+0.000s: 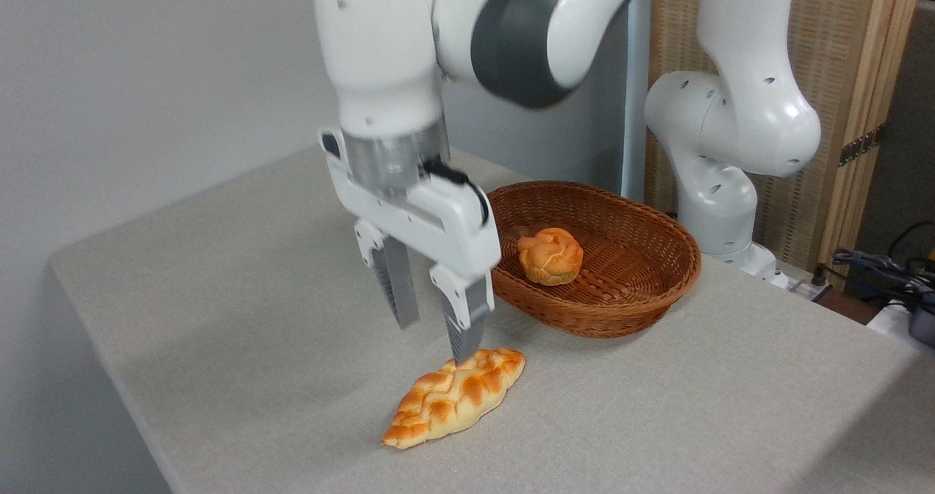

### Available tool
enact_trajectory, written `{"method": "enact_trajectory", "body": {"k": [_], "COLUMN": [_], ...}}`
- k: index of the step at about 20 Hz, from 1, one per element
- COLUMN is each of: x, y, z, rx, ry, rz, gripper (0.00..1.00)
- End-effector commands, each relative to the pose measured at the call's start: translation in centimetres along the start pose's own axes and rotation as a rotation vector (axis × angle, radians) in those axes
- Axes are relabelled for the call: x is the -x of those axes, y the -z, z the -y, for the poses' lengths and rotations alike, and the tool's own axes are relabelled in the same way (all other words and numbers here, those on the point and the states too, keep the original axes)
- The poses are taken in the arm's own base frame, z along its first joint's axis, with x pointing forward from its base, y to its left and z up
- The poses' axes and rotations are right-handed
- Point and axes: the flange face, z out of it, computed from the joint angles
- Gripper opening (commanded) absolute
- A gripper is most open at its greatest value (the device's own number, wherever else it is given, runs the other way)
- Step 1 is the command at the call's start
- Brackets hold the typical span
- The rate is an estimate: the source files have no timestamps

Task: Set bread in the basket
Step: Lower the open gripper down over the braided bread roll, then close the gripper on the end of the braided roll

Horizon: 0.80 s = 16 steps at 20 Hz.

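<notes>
Hanging just above the table, the gripper (432, 337) is seen with its fingers spread apart and nothing between them; the nearer fingertip (464, 351) appears at the far end of the bread (454, 397), though contact cannot be confirmed. The loaf lies flat on the table (219, 318), near and left of the basket (628, 300) — its long axis runs from near-left to far-right, pointed ends both ways. It is judged light and rather soft, its braided crust easily dented; a gentle hold across the middle is advised. A round bun (550, 256) sits in the basket.
</notes>
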Motion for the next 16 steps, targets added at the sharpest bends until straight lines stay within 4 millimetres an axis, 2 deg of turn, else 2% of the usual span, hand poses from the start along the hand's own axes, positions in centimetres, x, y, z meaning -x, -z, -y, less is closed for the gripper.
{"method": "enact_trajectory", "body": {"k": [1,7,10,16], "x": [0.3,0.6,1.1,1.4], "y": [-2.0,-3.7,-5.5,-6.9], "z": [-0.8,-0.9,-1.2,-1.4], "rx": [-0.014,-0.032,-0.023,-0.028], "ry": [-0.018,-0.077,-0.081,-0.098], "rz": [0.006,0.009,0.027,0.066], "gripper": [1.00,1.00,1.00,1.00]}}
